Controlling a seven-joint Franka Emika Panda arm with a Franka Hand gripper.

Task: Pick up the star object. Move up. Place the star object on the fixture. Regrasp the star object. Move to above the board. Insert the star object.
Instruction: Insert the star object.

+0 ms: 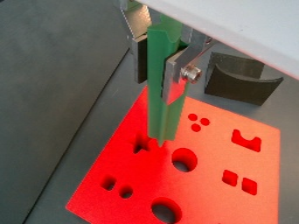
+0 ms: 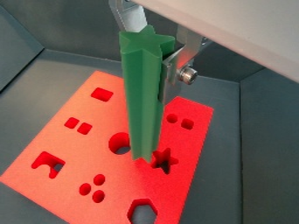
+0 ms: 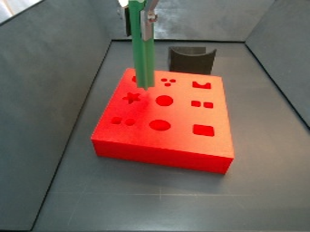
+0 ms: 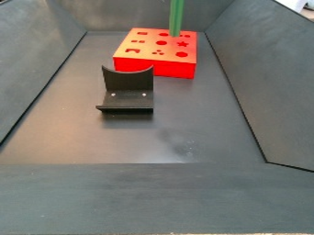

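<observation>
Enclosure: floor (image 4: 185,119) is flat, matte dark grey, bounded by sloping panels of the same grey. In a side view the left wall (image 4: 31,73) and right wall (image 4: 263,64) lean outward, and a near wall (image 4: 147,197) closes the front edge, with straight seams where the panels meet the floor. Back wall (image 3: 206,14) is lighter, mottled grey. Faint pale scuff (image 4: 185,144) on the floor near its middle. Lighting is diffuse with soft shadows and a slight sheen on the floor. A whitish surface (image 3: 6,7) shows beyond one corner (cannot tell what it is). A pale surface (image 4: 298,5) shows past the right wall.
</observation>
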